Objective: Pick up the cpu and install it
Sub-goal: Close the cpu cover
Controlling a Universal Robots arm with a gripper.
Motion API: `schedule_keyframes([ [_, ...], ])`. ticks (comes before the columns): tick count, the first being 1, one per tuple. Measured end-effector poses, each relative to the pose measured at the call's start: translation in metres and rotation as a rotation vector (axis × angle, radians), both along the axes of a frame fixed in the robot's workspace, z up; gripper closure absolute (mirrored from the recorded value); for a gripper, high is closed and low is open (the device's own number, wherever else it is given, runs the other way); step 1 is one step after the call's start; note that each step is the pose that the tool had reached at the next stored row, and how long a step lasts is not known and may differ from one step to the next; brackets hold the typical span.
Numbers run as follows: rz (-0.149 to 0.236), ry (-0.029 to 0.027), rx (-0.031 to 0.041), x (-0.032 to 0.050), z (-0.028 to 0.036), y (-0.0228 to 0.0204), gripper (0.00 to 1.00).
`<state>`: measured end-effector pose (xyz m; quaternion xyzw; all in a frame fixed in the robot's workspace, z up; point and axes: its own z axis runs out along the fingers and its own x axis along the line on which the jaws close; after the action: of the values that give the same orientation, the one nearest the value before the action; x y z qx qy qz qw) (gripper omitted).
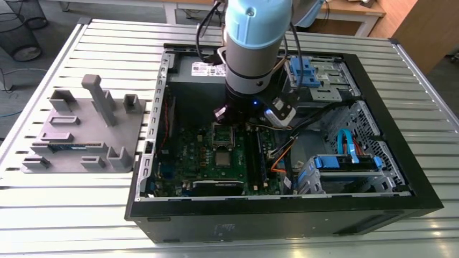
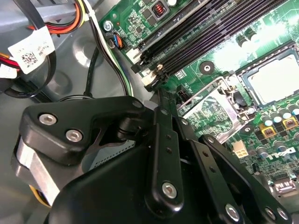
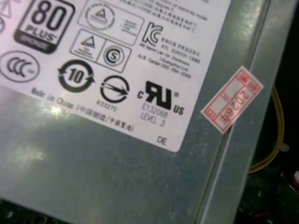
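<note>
Slatted metal table across lower part and sides of exterior view. Upper left: grey floor, black wire bins. Upper right: wooden desk, brown wooden panel.

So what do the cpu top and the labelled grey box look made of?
The cpu: likely metal, satin silver-grey, catching soft glare. The grey box: probably sheet metal, dull and finely scuffed, with a folded edge; its white label looks like a glossy printed sticker.

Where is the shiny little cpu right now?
The cpu lies on the green motherboard, on the exterior view's left of the black memory slots.
</note>
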<state>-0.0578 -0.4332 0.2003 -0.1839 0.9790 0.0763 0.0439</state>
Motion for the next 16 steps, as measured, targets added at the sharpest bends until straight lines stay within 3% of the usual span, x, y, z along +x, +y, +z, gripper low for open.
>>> schedule_keyframes([
  [6, 0.000, -0.0035, 0.0000, -0.0007, 0.0034, -0.0003, 0.89],
  [16, 0.013, -0.0039, 0.0000, -0.0006, 0.0045, -0.0007, 0.89],
])
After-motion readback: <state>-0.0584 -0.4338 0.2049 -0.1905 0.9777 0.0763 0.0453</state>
